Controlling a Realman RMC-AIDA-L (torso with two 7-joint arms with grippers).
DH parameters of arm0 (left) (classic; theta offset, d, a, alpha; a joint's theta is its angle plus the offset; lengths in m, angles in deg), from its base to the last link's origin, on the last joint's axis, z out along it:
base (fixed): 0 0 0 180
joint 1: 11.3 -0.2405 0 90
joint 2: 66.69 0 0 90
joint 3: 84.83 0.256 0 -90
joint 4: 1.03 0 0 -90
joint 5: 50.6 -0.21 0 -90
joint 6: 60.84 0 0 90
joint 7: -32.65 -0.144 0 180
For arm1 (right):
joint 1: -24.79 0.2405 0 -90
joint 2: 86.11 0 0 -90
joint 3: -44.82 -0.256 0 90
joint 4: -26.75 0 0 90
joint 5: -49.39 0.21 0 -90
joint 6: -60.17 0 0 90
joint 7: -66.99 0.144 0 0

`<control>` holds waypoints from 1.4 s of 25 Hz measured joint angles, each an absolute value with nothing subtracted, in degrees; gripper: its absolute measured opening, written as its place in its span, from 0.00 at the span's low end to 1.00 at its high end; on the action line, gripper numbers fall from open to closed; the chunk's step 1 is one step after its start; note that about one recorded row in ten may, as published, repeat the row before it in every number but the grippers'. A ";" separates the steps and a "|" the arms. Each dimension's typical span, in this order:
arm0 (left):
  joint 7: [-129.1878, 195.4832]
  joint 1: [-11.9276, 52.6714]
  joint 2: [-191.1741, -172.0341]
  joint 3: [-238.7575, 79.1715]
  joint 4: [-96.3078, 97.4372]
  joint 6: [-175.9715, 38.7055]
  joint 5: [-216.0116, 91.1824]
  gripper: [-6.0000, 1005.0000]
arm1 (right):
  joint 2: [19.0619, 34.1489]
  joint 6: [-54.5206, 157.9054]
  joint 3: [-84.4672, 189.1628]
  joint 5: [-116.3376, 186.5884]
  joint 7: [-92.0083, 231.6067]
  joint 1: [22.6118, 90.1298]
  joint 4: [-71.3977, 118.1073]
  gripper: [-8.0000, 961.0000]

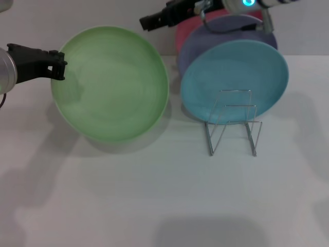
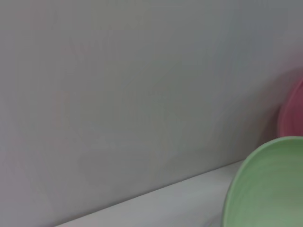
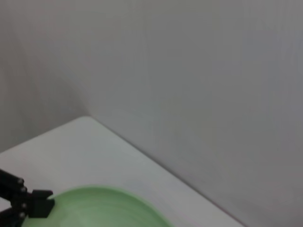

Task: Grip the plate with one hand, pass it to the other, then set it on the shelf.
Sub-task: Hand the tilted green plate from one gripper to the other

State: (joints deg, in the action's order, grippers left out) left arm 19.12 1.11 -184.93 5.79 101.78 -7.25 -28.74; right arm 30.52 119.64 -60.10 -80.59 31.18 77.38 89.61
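The light-green plate [image 1: 110,85] is held up, tilted with its face toward me, left of centre above the table. My left gripper [image 1: 57,65], black on a silver arm, is shut on the plate's left rim. The right wrist view also shows that gripper [image 3: 29,204] on the plate's edge [image 3: 99,208]. The plate's rim also shows in the left wrist view [image 2: 265,189]. My right gripper [image 1: 147,22], on the white arm with a cyan ring, hangs just above and behind the plate's upper right rim, apart from it. The silver wire rack [image 1: 232,125] stands on the table to the right.
A turquoise plate [image 1: 234,82] stands on edge at the back of the rack, with a lavender plate [image 1: 226,31] and a pink plate [image 1: 184,33] behind it. The white table [image 1: 154,195] reaches to a grey wall [image 2: 142,85].
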 joint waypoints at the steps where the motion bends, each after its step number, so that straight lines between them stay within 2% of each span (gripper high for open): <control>1: 19.12 1.11 -184.93 5.79 101.78 -7.25 -28.74 0.05 | 30.52 119.64 -60.10 -80.59 31.18 77.38 89.61 0.86; 20: 19.12 1.49 -184.99 6.22 102.07 -7.23 -28.61 0.05 | 31.99 113.86 -58.36 -80.39 26.64 81.20 80.15 0.85; 27: 19.11 1.61 -184.99 6.30 102.07 -7.22 -28.63 0.05 | 32.10 112.41 -58.04 -80.14 25.15 81.83 78.66 0.81; 35: 19.13 1.59 -185.00 6.29 102.07 -8.26 -28.63 0.06 | 32.41 110.98 -57.30 -78.15 21.33 81.01 78.67 0.45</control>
